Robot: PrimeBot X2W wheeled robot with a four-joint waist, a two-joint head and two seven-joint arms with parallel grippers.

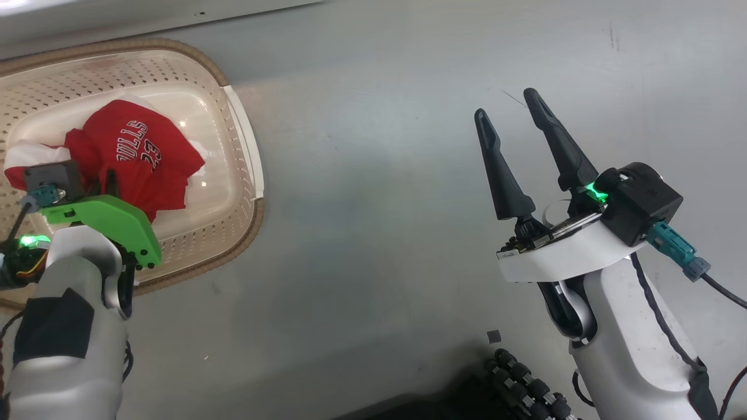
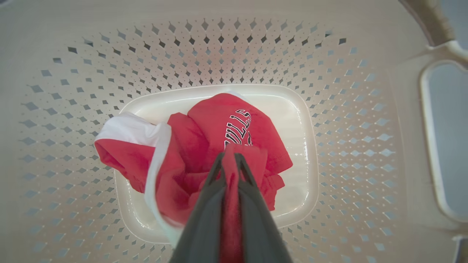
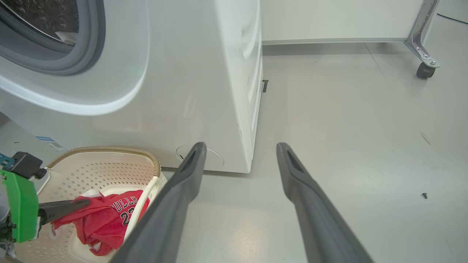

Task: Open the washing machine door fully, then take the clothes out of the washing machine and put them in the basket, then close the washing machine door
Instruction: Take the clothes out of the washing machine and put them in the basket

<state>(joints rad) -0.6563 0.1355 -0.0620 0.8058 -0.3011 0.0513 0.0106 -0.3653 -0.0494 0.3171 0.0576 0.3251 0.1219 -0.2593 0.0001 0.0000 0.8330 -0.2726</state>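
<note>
— In the cream basket (image 1: 244,135), at the head view's left, the red "BULLS 23" jersey (image 1: 137,149) is seen crumpled on the bottom, with white trim bunched at one side.
— And the left gripper (image 2: 229,156)?
— It is pointed down at a slant into the basket. Its fingers (image 2: 204,204) are pressed nearly together, and a fold of the red cloth is pinched between them along their length.
— So the jersey is held?
— Held, yes, while most of it is laid on the basket's bottom. The lettering is found just past the fingertips in the left wrist view.
— What is shown of the right gripper (image 1: 505,104)?
— It is kept well apart from the basket, over bare grey floor (image 1: 373,175). Its fingers (image 1: 505,175) are spread wide, and nothing is carried between them.
— And the washing machine (image 3: 204,91)?
— It is caught in the right wrist view: the white cabinet is stood on the floor, with the basket set just in front at its foot. The grey gasket (image 3: 78,60) is exposed round the opening, and a sliver of perforated drum (image 3: 40,14) is seen behind it. Whether anything lies inside cannot be told.
</note>
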